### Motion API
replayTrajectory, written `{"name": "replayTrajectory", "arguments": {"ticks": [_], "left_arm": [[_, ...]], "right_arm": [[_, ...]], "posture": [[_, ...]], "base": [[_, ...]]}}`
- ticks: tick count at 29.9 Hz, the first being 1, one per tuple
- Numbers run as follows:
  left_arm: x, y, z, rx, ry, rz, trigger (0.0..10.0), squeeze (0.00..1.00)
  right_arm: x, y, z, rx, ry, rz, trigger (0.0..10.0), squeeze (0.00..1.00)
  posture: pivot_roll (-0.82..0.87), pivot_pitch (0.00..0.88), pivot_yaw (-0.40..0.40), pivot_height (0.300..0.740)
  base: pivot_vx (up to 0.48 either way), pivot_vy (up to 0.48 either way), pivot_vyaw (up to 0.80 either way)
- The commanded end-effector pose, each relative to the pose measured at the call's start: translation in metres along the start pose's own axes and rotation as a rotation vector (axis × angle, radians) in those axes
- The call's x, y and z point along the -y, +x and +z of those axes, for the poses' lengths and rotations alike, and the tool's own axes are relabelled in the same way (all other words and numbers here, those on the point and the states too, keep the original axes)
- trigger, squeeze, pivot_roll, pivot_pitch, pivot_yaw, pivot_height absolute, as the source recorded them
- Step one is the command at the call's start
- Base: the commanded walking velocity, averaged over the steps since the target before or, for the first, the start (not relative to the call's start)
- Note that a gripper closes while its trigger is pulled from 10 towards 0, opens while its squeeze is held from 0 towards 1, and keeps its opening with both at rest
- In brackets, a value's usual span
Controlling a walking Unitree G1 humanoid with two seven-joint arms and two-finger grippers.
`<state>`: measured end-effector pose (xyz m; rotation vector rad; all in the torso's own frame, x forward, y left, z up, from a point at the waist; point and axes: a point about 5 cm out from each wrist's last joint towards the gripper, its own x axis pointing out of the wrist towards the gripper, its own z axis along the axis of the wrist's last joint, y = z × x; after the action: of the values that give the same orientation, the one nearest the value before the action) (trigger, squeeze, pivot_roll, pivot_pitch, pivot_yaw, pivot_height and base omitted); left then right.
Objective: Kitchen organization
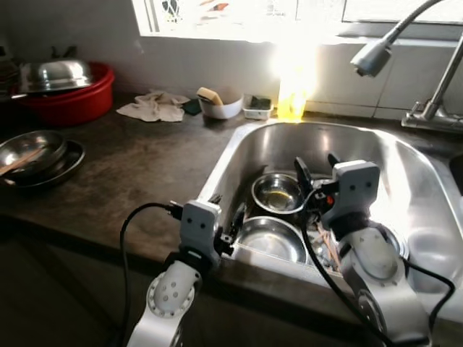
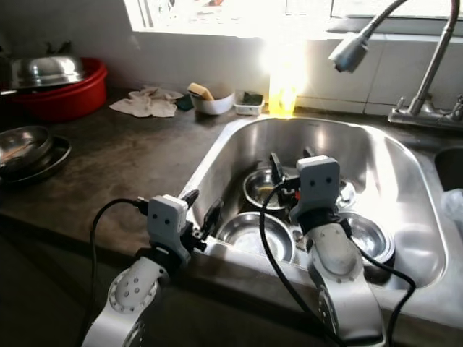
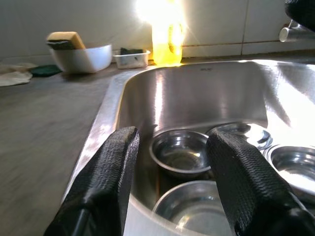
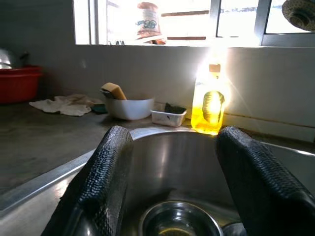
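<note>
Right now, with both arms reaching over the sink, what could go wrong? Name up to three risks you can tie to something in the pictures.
1. Several steel bowls sit close together in the sink; lifting one may knock or drag its neighbours.
2. The left tool hovers open at the sink's front rim and might strike that edge while lowering.
3. Strong glare around the yellow bottle washes out parts of the shiny basin, so bowl edges could be misjudged by the open right tool.

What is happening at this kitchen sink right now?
A humanoid robot stands at the steel sink, which holds several steel bowls. Its left gripper hangs open at the sink's near rim, and its right gripper is open above the bowls. Neither holds anything yet. A red basin sits far left on the counter.
</note>
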<state>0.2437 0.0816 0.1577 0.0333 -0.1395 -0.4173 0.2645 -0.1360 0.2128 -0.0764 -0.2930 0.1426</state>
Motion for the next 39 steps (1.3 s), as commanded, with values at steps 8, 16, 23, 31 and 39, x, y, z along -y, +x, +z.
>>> {"name": "replayTrajectory", "arguments": {"ticks": [8,16,23,31,39], "left_arm": [[0.0009,0.0020,-0.0008,-0.003,0.005,-0.003,10.0,0.00],[0.0005,0.0030,-0.0010,-0.004,0.002,0.006,10.0,0.00],[-0.0009,0.0039,-0.0008,-0.004,-0.004,0.020,10.0,0.00],[-0.0013,0.0045,0.0003,0.001,-0.017,0.035,10.0,0.00],[-0.0029,0.0042,-0.0003,-0.008,-0.018,0.044,10.0,0.00]], "right_arm": [[0.0006,0.0011,0.0008,-0.003,0.003,-0.010,10.0,0.00],[-0.0003,0.0032,0.0031,0.005,0.004,-0.012,10.0,0.00],[-0.0026,0.0048,0.0041,0.010,-0.015,0.000,10.0,0.00],[-0.0043,0.0060,0.0026,0.001,-0.010,0.008,10.0,0.00],[-0.0046,0.0071,0.0006,-0.007,0.002,0.002,10.0,0.00]], "posture": [[0.07,0.019,0.037,0.740],[0.07,0.025,0.034,0.740],[0.07,0.026,0.036,0.740],[0.07,0.028,0.033,0.740],[0.08,0.028,0.034,0.740]], "base": [[0.000,0.000,0.00],[0.000,0.000,0.00],[0.000,0.000,0.34],[0.000,0.000,0.80],[0.000,0.155,0.80]]}}
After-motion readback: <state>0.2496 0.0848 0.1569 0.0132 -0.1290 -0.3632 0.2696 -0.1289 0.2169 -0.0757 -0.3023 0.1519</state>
